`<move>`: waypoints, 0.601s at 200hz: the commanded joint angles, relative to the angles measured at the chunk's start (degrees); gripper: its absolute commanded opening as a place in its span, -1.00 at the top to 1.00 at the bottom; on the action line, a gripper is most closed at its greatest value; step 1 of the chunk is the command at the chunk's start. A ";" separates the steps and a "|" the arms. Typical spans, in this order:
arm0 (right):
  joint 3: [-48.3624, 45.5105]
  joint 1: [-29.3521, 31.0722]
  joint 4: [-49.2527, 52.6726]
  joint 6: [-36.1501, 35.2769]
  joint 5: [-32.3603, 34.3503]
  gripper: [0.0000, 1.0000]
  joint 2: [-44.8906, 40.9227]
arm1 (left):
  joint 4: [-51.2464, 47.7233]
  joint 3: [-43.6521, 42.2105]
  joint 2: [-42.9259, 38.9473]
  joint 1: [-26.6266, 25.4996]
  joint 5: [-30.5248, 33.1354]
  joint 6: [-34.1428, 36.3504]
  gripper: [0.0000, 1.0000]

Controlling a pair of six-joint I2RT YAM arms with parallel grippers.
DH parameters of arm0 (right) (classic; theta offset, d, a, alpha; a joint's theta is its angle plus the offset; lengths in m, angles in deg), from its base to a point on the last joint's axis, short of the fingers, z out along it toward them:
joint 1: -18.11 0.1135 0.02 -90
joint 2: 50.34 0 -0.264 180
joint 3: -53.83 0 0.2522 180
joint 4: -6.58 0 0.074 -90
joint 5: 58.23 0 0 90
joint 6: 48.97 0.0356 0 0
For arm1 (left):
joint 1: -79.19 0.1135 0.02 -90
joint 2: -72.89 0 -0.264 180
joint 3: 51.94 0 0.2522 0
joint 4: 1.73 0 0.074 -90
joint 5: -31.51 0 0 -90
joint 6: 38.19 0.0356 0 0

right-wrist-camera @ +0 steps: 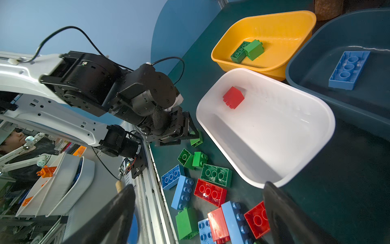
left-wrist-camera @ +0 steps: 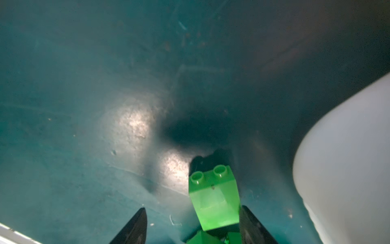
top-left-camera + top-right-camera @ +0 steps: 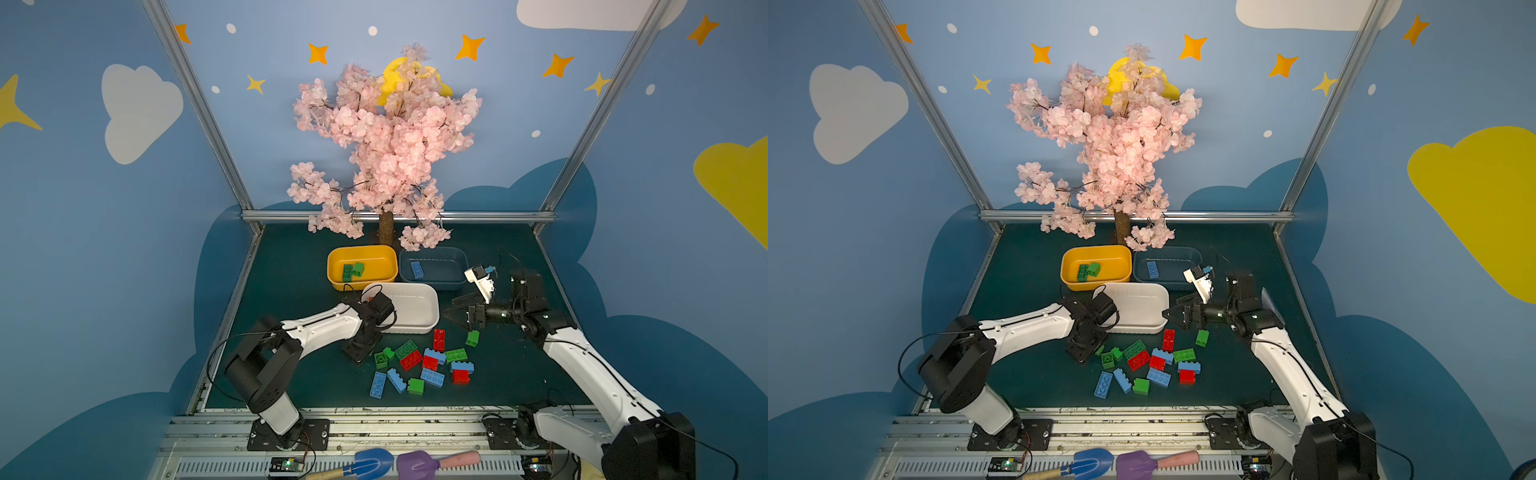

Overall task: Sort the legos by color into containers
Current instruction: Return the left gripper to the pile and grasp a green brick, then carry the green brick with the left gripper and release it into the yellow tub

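Note:
Loose red, green and light blue legos (image 3: 424, 363) lie in a pile in front of the white tub (image 3: 415, 309). My left gripper (image 2: 193, 208) points down at the pile's left edge, open. A small green lego (image 2: 213, 200) stands between its fingers against one of them, with a wide gap to the other finger. My right gripper (image 3: 453, 309) hovers open and holds nothing, at the white tub's right end. The yellow tub (image 3: 361, 251) holds two green legos (image 3: 352, 270). The dark blue tub (image 3: 461, 266) holds a blue lego (image 3: 417, 269). One red lego (image 1: 233, 97) lies in the white tub.
A pink blossom tree with a brown trunk (image 3: 385, 228) stands behind the tubs. A lone green lego (image 3: 472, 338) sits under my right arm. Blue (image 3: 370, 461) and purple (image 3: 415, 464) toy shovels lie on the front rail. Aluminium frame posts edge the dark mat.

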 commanded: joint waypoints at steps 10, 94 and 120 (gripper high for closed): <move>0.86 -0.29 0.65 -1.21 -1.21 -0.86 -0.81 | 0.52 -0.61 1.06 0.61 1.86 -0.21 -0.36; 0.35 -0.51 0.70 -0.54 -1.25 -0.86 -2.06 | -3.18 3.22 4.50 0.20 1.99 2.93 -0.14; 0.42 -0.57 0.58 -0.30 -1.25 -0.86 -2.10 | -4.84 2.43 4.61 -0.33 2.31 2.45 0.07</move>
